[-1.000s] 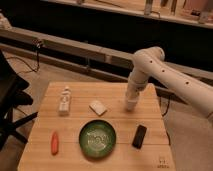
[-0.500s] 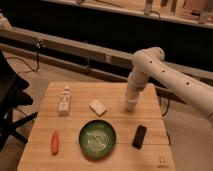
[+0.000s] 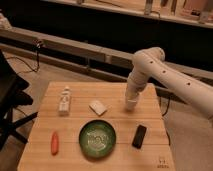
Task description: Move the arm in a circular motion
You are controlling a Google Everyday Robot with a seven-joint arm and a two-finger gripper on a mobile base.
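Note:
My white arm (image 3: 165,75) reaches in from the right and bends down over the wooden table (image 3: 45,150). The gripper (image 3: 130,104) points straight down at the table's right rear part, well above the wood, to the right of a white block (image 3: 98,107) and behind a black device (image 3: 139,136). It holds nothing that I can see.
A green bowl (image 3: 97,138) sits at the table's front middle. An orange carrot (image 3: 54,142) lies at the front left. A small white bottle (image 3: 64,100) stands at the rear left. A black chair (image 3: 10,100) is at the left, a ledge runs behind.

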